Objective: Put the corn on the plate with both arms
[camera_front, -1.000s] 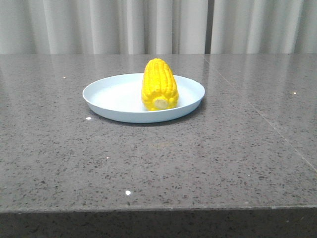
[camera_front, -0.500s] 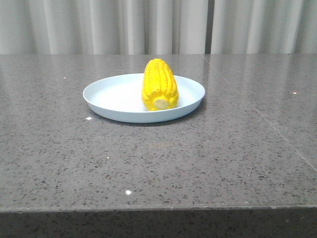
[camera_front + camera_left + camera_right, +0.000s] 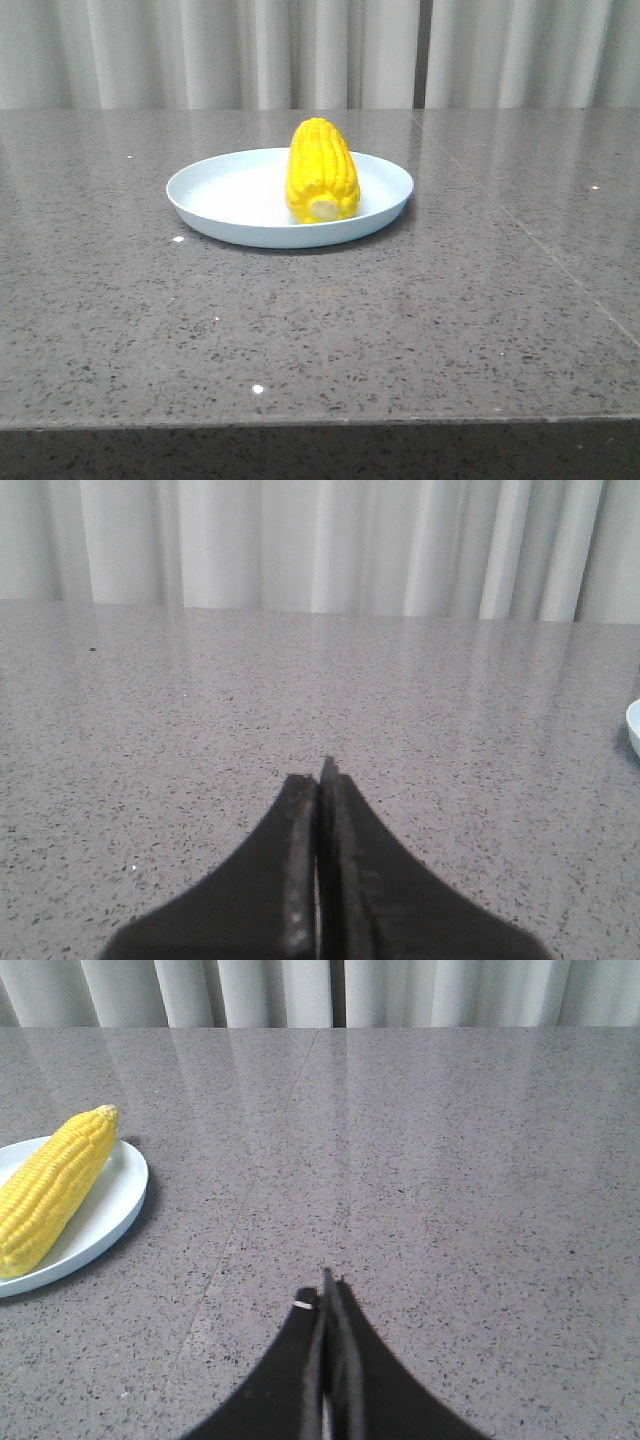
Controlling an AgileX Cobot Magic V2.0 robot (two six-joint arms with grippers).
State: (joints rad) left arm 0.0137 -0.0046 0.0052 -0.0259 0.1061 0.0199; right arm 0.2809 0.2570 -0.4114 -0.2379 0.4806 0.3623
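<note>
The bright-yellow corn [image 3: 321, 171] lies on the pale-blue plate [image 3: 225, 195] at the middle of the table, its beige stub end toward me. In the right wrist view the corn [image 3: 50, 1188] and the plate [image 3: 120, 1205] show off to one side. My right gripper [image 3: 327, 1285] is shut and empty, over bare table well away from the plate. My left gripper [image 3: 321, 772] is shut and empty over bare table; only a sliver of the plate rim [image 3: 633, 725] shows in its view. Neither gripper shows in the front view.
The grey speckled stone table [image 3: 420, 320] runs to a front edge near the bottom of the front view. A seam line crosses its right part. Pale curtains [image 3: 320, 50] hang behind the table.
</note>
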